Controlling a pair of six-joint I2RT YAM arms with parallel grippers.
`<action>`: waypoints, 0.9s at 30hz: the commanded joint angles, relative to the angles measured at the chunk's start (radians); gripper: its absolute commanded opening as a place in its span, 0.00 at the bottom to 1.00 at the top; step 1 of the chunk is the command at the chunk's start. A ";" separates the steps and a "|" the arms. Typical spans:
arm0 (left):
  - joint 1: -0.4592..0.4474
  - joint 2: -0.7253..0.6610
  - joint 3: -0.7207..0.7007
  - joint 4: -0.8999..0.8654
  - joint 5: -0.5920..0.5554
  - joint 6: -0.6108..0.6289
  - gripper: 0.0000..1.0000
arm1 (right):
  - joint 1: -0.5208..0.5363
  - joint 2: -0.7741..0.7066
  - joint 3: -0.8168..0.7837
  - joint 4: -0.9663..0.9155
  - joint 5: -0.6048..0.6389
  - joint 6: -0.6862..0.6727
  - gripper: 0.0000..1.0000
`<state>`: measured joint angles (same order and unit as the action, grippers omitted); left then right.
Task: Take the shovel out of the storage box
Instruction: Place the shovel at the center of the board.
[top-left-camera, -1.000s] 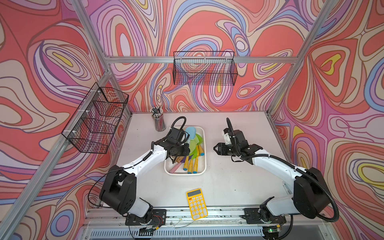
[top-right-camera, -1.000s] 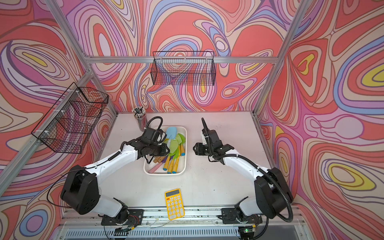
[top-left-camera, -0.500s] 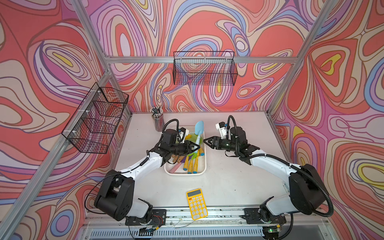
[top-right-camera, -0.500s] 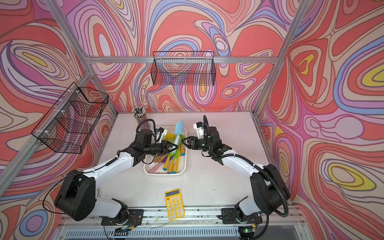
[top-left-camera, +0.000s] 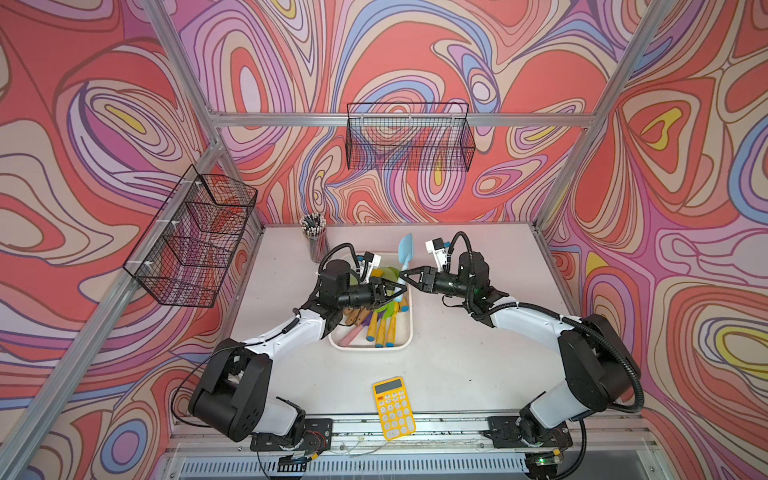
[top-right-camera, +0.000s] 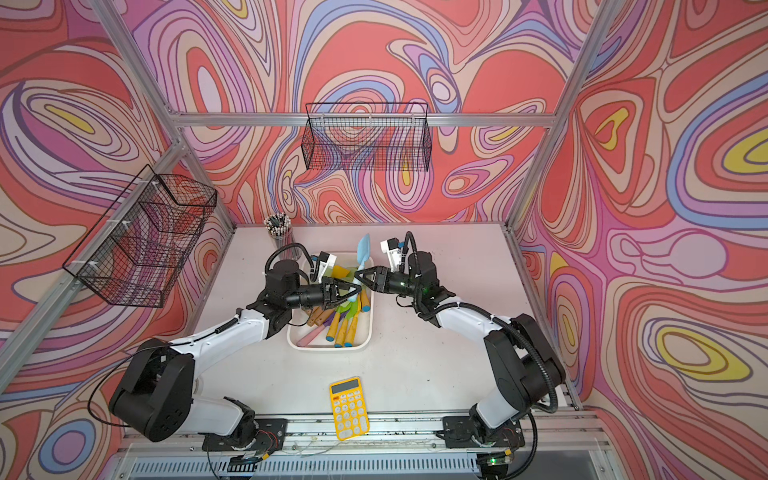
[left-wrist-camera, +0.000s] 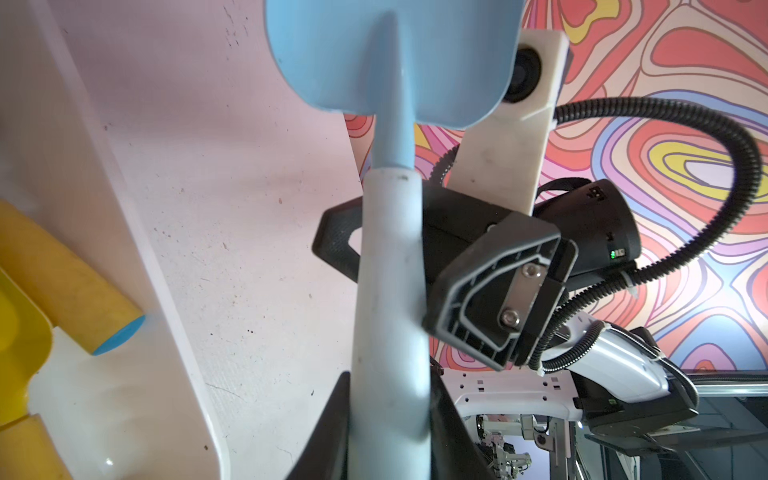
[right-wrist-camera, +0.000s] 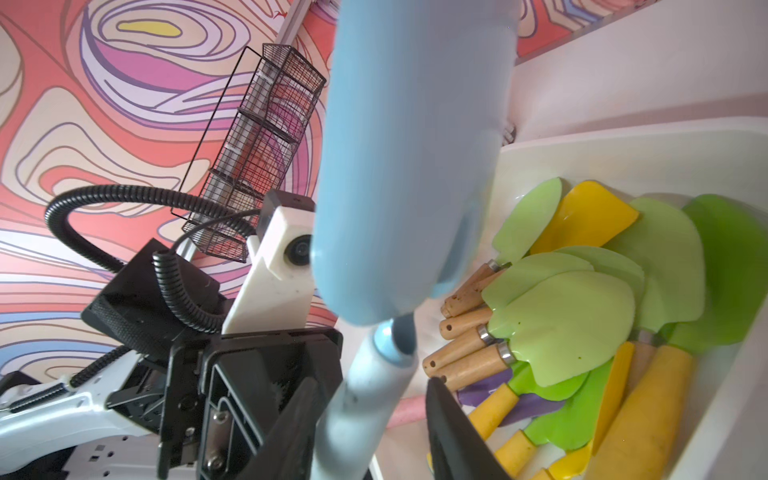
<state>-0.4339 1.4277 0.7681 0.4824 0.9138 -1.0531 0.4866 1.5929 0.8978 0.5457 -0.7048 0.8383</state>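
While I checked both top views, the left gripper (top-left-camera: 395, 290) held the shovel (top-left-camera: 405, 249) upright above the box (top-left-camera: 409, 332), blade up. The handle's lower end showed below that gripper's fingers. The right gripper (top-left-camera: 405, 277) sat at the handle just above the left's grip. Shovel (top-right-camera: 363, 249) and box (top-right-camera: 370, 328) sat the same way in each. Other tools (top-left-camera: 380, 324) lay in the box.

Left wrist: the left gripper (left-wrist-camera: 390, 436) was clamped on the white handle (left-wrist-camera: 390, 291). The right gripper (left-wrist-camera: 399, 270) straddled it higher up, one finger each side, just under the blue neck. Pad contact I couldn't tell here.

Right wrist: the handle (right-wrist-camera: 374, 395) ran between the right gripper's (right-wrist-camera: 365, 436) own fingers (right-wrist-camera: 457, 436). There was a gap on one side, so they were apart, not yet gripping. The blade (right-wrist-camera: 407, 166) filled the middle, with green tools (right-wrist-camera: 561, 324) down in the box (right-wrist-camera: 727, 415).

My read: this was a handover, shovel lifted but not yet away from the box. To do it well I'd centre the handle between the right pads and close square on the white part. I'd let the left go only once that grip looks firm. The handle looks smooth and round, so it could swivel. Then I'd back the left off sideways and carry the shovel to bare table.
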 joint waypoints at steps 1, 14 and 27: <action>-0.008 0.008 -0.014 0.130 0.048 -0.044 0.00 | -0.014 0.043 0.003 0.125 -0.041 0.084 0.41; -0.008 0.030 -0.037 0.235 0.056 -0.105 0.00 | -0.046 0.129 -0.025 0.417 -0.103 0.270 0.16; 0.060 -0.008 -0.018 0.012 0.008 0.005 0.61 | -0.071 0.094 0.006 0.240 -0.099 0.191 0.00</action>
<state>-0.4107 1.4593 0.7368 0.5980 0.9272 -1.0954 0.4324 1.7184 0.8845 0.8577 -0.8196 1.0901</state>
